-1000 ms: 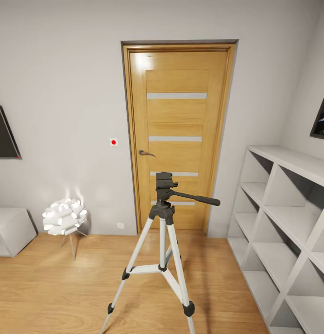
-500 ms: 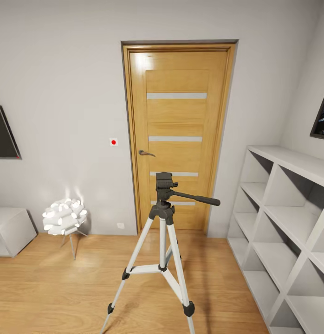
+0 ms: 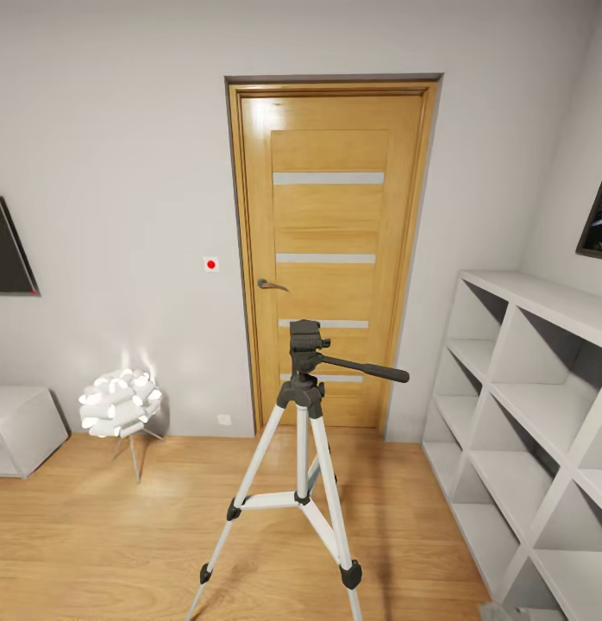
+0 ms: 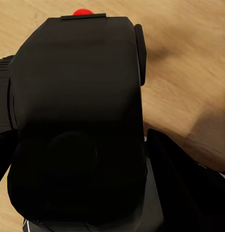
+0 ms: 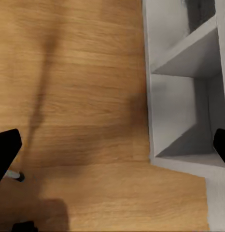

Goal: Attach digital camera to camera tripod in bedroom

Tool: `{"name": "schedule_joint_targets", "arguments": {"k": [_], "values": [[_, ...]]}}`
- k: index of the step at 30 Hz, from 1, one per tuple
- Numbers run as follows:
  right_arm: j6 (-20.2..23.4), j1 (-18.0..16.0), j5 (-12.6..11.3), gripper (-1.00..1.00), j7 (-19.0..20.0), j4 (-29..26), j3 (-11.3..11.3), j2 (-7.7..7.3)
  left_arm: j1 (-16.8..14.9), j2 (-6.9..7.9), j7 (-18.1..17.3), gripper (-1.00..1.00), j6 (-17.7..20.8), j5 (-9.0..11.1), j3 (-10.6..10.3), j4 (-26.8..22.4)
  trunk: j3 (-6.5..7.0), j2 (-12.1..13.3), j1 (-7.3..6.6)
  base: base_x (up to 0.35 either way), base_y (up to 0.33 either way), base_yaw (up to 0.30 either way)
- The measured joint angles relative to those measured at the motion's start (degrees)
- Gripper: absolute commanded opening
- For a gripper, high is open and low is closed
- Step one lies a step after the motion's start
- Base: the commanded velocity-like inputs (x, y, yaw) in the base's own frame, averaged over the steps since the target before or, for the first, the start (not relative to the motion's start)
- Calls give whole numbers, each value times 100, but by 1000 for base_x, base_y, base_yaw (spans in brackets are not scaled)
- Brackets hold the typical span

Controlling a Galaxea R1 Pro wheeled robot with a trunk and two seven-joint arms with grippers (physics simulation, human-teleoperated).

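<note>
Head cam faces the door (image 3: 335, 250), tripod (image 3: 305, 448) near, mid-frame. Left wrist cam sits tight on the camera (image 4: 76, 125), floor behind. Right wrist cam looks down on floor (image 5: 74, 96) and shelves (image 5: 185, 87), shared with head view.

Matt black plastic camera (image 4: 76, 130); tripod (image 3: 303, 448) with smooth silvery metal legs; glossy golden wood door (image 3: 331, 250); light wood floor (image 3: 120, 543); matt white shelves (image 3: 529, 414).

a light wood plank floor (image 3: 103, 535) runs across the room. on it, in the middle, stands the tall camera tripod with silver-white legs and black feet (image 3: 303, 466). far left, by the wall, a small lamp of glowing white petals on thin legs (image 3: 120, 402) and a low white cabinet (image 3: 21, 429). along the right stands a white cube shelf unit (image 3: 525, 431), its base on the boards.
</note>
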Motion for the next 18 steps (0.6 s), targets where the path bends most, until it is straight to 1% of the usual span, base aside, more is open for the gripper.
{"name": "schedule_joint_targets", "arguments": {"k": [2,3,5,7,10,12,13,15,16,18], "values": [[20,-237,-24,100,53,-9,-21,5,0,0,0,-100,0,0,0,0,0,0,0,0,0,0],[37,-441,-53,100,86,-16,-38,7,0,0,0,-100,-2,0,0,0,0,0,0,0,0,0],[73,-723,-113,100,136,-21,-61,2,0,0,0,-100,-4,-2,0,0,0,0,0,0,0,0],[128,-898,-158,100,172,-20,-73,0,0,-3,0,-100,-4,-4,0,-1,-1,0,0,0,0,0],[345,-1319,-218,100,285,-20,-84,-23,0,-7,0,-100,-5,-7,0,0,0,0,0,0,0,0],[441,-1522,-232,100,381,-19,-83,-38,0,-7,0,-100,-5,-7,0,-1,0,0,0,0,0,0],[551,-1696,-239,100,532,-22,-81,-48,0,-8,0,-100,-5,-11,0,0,0,0,0,0,0,0],[697,-1854,-232,100,735,-40,-70,-54,0,-8,0,-100,-5,-13,0,-1,-1,0,0,0,0,0],[860,-1962,-221,100,981,-72,-59,-53,0,-8,-3,-100,-5,-12,0,-1,0,0,0,0,0,0],[1029,-2036,-204,100,1299,-105,-48,-54,0,-8,-5,-100,-5,-12,0,-1,-1,0,0,0,0,0]]}}
